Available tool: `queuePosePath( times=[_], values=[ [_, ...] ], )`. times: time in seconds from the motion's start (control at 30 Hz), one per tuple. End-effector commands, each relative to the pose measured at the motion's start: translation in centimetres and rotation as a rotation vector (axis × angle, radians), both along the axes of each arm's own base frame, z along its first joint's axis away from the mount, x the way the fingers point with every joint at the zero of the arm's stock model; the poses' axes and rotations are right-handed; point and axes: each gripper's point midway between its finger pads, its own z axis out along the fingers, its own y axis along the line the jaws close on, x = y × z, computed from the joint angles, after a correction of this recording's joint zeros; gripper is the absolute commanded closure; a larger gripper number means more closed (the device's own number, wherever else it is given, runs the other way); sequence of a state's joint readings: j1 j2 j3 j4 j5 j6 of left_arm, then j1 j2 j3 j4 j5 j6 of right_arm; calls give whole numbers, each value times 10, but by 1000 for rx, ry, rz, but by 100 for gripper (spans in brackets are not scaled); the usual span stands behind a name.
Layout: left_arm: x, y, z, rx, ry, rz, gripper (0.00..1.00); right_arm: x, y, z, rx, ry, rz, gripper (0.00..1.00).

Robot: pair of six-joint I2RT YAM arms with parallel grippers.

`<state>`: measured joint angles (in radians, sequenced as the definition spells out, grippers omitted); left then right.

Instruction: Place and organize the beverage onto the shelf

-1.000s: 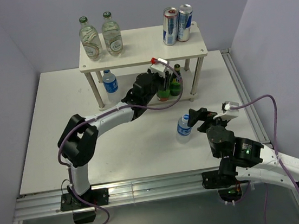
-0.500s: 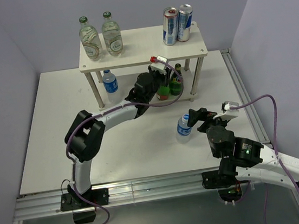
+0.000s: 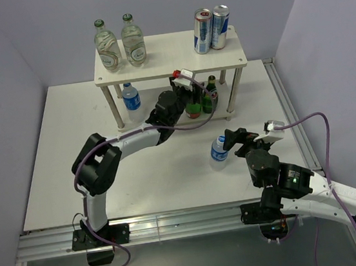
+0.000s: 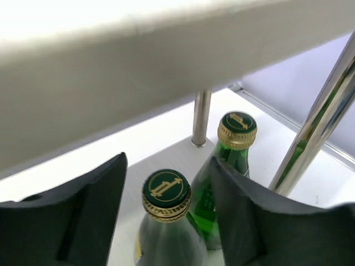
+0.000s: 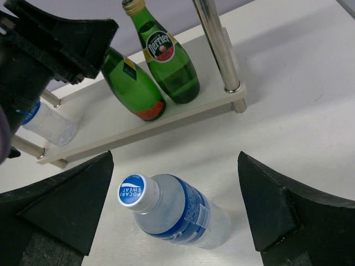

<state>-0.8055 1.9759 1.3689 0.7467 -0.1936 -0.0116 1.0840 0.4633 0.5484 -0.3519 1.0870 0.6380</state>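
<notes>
Green glass, smooth and tapering, makes up two of the three bottles on the lower board of the cream two-tier shelf (image 3: 168, 55), which has shiny round legs. Your left gripper (image 4: 166, 169) sits under the top board. Its matte black fingers are spread either side of the dark-green-capped bottle (image 4: 166, 194), with a gap showing on each side. The gold-capped bottle (image 4: 236, 130) stands just behind. Since a second ago that wrist has barely moved. Your right gripper (image 5: 175, 160) gapes wide near the clear plastic blue-labelled bottle (image 5: 180, 213) on the white table (image 3: 71, 165), not touching it and unmoved.
</notes>
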Motion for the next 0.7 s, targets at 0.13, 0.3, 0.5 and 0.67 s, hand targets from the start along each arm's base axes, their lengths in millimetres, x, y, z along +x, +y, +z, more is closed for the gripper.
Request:
queuePosePath(
  times=[0.13,0.3,0.5,0.67],
  values=[
    [-11,15,57,-99,-94,9,19,0,-3,2,22,-17,-21,0],
    [-21,21,61,-95,-91,-3,1,1,-3,2,18,-14,-26,0],
    [-44,34,64,-77,-68,-30,1,1,-4,2,20,-16,-28,0],
    [-70,43,58,-38,-15,-91,1,0,-5,2,20,-15,-33,0]
  ],
)
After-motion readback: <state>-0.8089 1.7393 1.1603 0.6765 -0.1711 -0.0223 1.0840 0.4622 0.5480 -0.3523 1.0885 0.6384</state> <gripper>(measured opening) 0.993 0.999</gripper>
